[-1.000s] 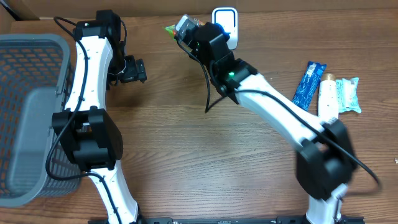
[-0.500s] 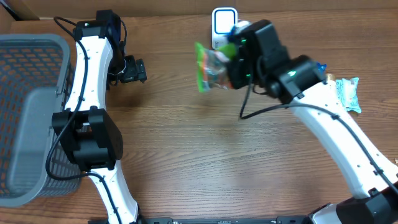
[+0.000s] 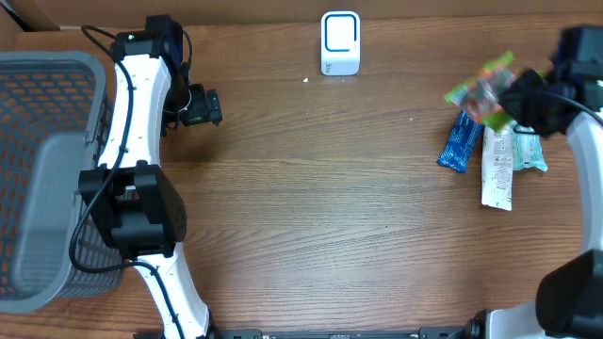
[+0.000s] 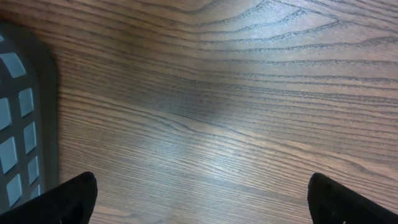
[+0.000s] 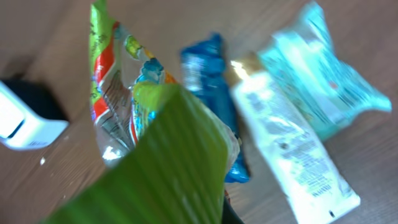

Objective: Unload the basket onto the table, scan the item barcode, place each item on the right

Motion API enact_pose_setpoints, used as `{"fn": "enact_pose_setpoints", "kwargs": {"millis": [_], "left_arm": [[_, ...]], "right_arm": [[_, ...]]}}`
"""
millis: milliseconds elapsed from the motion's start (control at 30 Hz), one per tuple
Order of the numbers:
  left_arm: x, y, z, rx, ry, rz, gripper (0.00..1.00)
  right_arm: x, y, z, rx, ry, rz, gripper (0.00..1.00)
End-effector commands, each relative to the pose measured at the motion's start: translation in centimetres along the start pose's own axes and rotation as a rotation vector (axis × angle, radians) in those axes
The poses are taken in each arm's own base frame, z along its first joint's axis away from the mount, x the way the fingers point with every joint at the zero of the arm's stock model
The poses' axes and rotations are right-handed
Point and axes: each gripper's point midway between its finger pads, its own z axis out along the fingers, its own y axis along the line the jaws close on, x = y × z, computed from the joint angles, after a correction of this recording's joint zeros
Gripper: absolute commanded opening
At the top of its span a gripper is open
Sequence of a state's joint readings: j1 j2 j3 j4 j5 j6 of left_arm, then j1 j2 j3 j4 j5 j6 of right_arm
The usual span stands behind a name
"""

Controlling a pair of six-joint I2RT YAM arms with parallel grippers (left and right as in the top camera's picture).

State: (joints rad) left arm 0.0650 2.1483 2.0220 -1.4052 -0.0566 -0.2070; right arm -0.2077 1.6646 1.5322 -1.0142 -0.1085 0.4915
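Observation:
The item, a green and orange snack bag (image 3: 482, 87), hangs at the table's far right, and my right gripper (image 3: 520, 94) is shut on it. In the right wrist view the snack bag (image 5: 155, 143) fills the foreground and hides the jaws. It hovers above a blue packet (image 3: 459, 141). No barcode can be made out on it. The white scanner (image 3: 340, 42) stands at the back centre, far to the left of the bag, and shows as the scanner (image 5: 25, 121) at the left edge. My left gripper (image 3: 209, 105) stands open over bare wood, its fingertips (image 4: 71, 199) wide apart.
Beside the blue packet (image 5: 208, 68) lie a white tube (image 3: 497, 165) and a teal pack (image 3: 529, 151). A grey mesh basket (image 3: 42, 169) occupies the left edge, close to the left arm, with its rim (image 4: 18, 124) in the left wrist view.
My right arm has swung the snack bag from in front of the scanner far to the right, over the pile of packets. The left arm has not moved.

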Motion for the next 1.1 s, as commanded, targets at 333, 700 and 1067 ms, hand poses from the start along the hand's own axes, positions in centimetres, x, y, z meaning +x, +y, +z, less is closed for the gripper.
{"fn": "enact_pose_setpoints", "kwargs": {"millis": [333,700,1067], "left_arm": [[0.0,-0.6,-1.0,0.010,-0.025,0.001,1.00],[0.0,-0.6,-1.0,0.010,-0.025,0.001,1.00],[0.0,-0.6,-1.0,0.010,-0.025,0.001,0.99]], "right_arm": [[2.8,-5.4,3.1,-0.062,0.204,0.239,1.00],[3.2,1.9,-10.1,-0.354,0.196,0.039,1.00],[12.0,2.8,-23.4,-0.456,0.158,-0.050,1.00]]}}
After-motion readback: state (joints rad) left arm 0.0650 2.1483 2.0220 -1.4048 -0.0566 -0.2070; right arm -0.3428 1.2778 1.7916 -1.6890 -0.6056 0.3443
